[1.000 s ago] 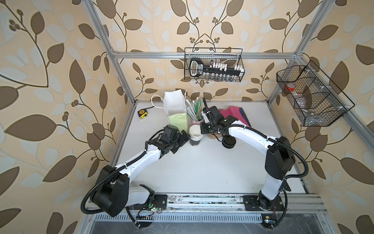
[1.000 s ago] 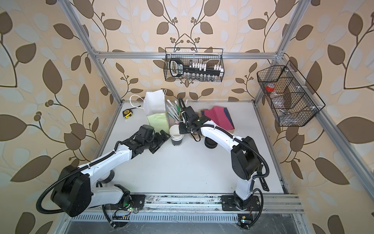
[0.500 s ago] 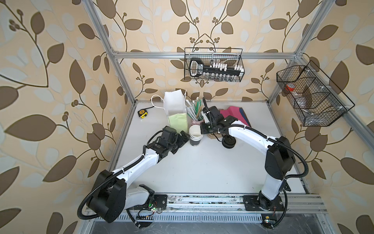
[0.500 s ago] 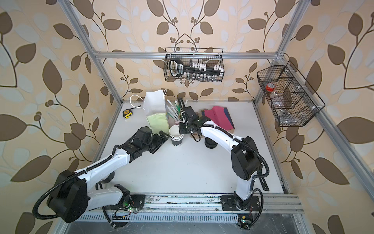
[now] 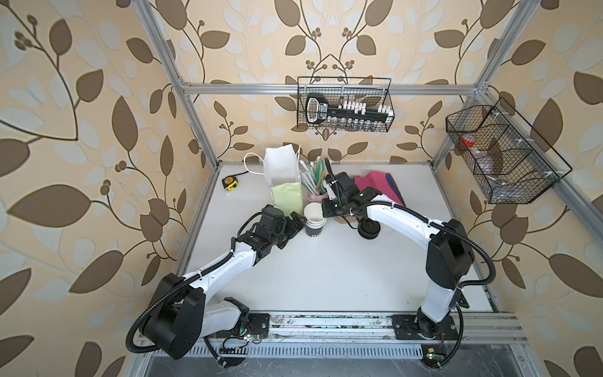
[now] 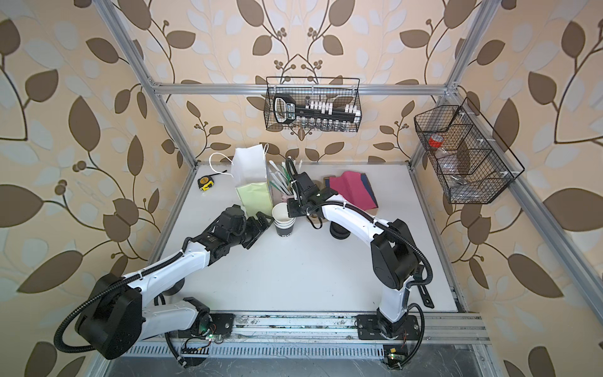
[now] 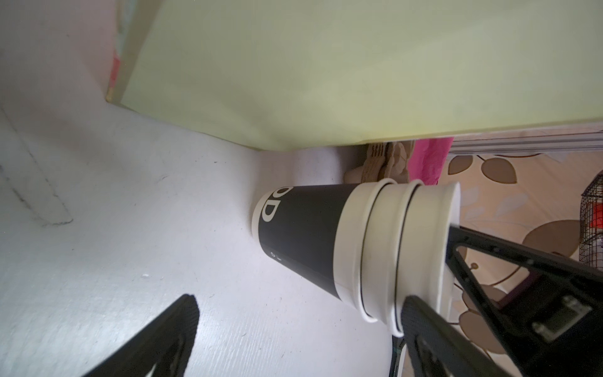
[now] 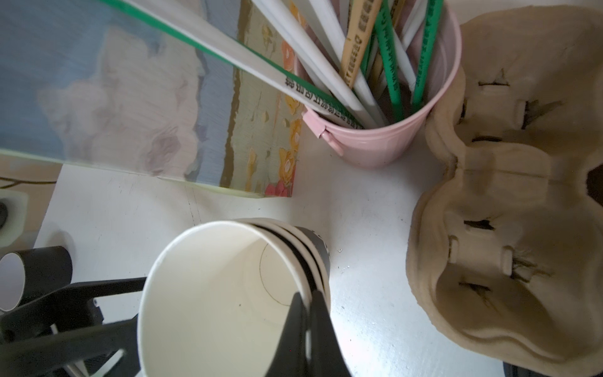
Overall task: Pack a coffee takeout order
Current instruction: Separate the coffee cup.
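Smooth tapered paper cup stack (image 8: 212,293); rough moulded-pulp carrier (image 8: 505,202). My right gripper (image 8: 306,297) pinches top rim; my left gripper (image 7: 298,300) gapes beside stack.

Walls: cream wallpaper (image 5: 98,130) with large brown and pale leaves on every side, in both top views. Aluminium frame (image 5: 244,87) runs up the corners and across the back. White tabletop (image 5: 326,267), scuffed in places. Black wire basket (image 5: 301,98) hangs on the back bar. Second wire basket (image 5: 528,189) hangs on the right-hand side. Metal rail (image 5: 326,326) along the front edge. Light soft and even, with faint shadows.
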Action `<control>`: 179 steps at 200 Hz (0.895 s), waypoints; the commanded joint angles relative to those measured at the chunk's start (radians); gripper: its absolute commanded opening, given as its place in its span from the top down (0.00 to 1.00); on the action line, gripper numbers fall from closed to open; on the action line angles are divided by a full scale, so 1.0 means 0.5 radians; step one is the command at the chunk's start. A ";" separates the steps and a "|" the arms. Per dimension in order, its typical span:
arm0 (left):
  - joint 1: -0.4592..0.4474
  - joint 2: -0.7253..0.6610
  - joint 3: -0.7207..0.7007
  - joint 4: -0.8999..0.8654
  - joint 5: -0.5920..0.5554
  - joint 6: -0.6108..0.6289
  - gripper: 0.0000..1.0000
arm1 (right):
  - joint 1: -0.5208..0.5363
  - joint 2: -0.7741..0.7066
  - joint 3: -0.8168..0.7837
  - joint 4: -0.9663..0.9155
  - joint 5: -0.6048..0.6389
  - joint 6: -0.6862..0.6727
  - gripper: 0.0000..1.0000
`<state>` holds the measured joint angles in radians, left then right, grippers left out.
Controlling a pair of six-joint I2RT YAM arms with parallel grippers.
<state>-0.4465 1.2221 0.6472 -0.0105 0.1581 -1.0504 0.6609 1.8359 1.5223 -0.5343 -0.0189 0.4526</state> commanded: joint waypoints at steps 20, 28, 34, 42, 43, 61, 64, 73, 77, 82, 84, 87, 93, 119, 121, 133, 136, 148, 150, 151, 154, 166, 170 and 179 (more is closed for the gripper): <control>-0.021 0.055 0.062 0.049 0.030 0.012 0.01 | 0.012 0.018 0.048 -0.008 -0.014 0.007 1.00; -0.020 0.069 0.061 0.051 0.036 0.012 0.01 | 0.010 0.013 0.049 -0.008 -0.014 0.009 1.00; -0.020 0.078 0.061 0.055 0.040 0.012 0.01 | 0.010 0.006 0.050 -0.008 -0.012 0.008 1.00; -0.021 0.088 0.053 0.063 0.046 0.012 0.01 | 0.011 -0.002 0.053 -0.009 -0.009 0.009 1.00; -0.021 0.089 0.053 0.063 0.046 0.012 0.01 | 0.012 -0.004 0.054 -0.010 -0.009 0.009 1.00; -0.021 0.101 0.046 0.064 0.040 0.006 0.01 | 0.003 -0.010 0.068 -0.016 -0.016 0.010 1.00; -0.021 0.104 0.049 0.061 0.039 0.005 0.01 | 0.002 -0.009 0.073 -0.019 -0.019 0.009 1.00; -0.021 0.112 0.051 0.058 0.037 0.005 0.01 | 0.004 -0.005 0.084 -0.029 -0.021 0.006 1.00; -0.021 0.114 0.055 0.058 0.036 0.005 0.01 | 0.004 -0.001 0.090 -0.030 -0.018 0.002 1.00; -0.021 0.117 0.061 0.055 0.036 0.005 0.01 | 0.004 0.000 0.095 -0.033 -0.017 0.003 1.00; -0.021 0.116 0.061 0.052 0.032 0.005 0.01 | 0.004 0.001 0.097 -0.034 -0.017 0.001 1.00; -0.021 0.120 0.066 0.049 0.031 0.005 0.01 | 0.004 -0.001 0.101 -0.037 -0.017 0.000 1.00; -0.021 0.120 0.074 0.046 0.029 0.007 0.01 | 0.002 0.002 0.108 -0.044 -0.015 -0.003 1.00; -0.021 0.128 0.109 0.023 0.009 0.016 0.01 | -0.013 0.003 0.156 -0.063 -0.013 -0.007 1.00; -0.021 0.129 0.113 0.022 0.005 0.017 0.01 | -0.014 0.003 0.162 -0.066 -0.014 -0.009 1.00; -0.021 0.133 0.137 0.004 -0.003 0.029 0.01 | -0.026 0.015 0.189 -0.086 -0.007 -0.019 1.00; -0.021 0.131 0.141 -0.002 -0.010 0.032 0.01 | -0.029 0.019 0.198 -0.089 -0.008 -0.021 1.00; -0.021 0.124 0.168 -0.026 -0.028 0.048 0.01 | -0.051 0.037 0.232 -0.113 -0.013 -0.032 1.00; -0.021 0.124 0.171 -0.031 -0.030 0.052 0.01 | -0.054 0.043 0.238 -0.119 -0.014 -0.034 1.00; -0.021 0.122 0.175 -0.034 -0.034 0.053 0.01 | -0.053 0.046 0.243 -0.122 -0.014 -0.035 1.00; -0.020 0.121 0.184 -0.041 -0.037 0.061 0.01 | -0.059 0.049 0.253 -0.130 -0.013 -0.037 1.00; -0.019 0.118 0.225 -0.077 -0.057 0.089 0.01 | -0.073 0.066 0.290 -0.157 -0.009 -0.051 1.00; -0.018 0.116 0.240 -0.092 -0.063 0.100 0.01 | -0.080 0.068 0.303 -0.163 -0.006 -0.057 1.00; -0.020 0.115 0.268 -0.125 -0.079 0.124 0.01 | -0.085 0.076 0.335 -0.183 0.004 -0.070 1.00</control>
<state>-0.4465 1.2861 0.7151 -0.0391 0.1493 -1.0363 0.6308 1.8454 1.6329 -0.5842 -0.0193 0.4438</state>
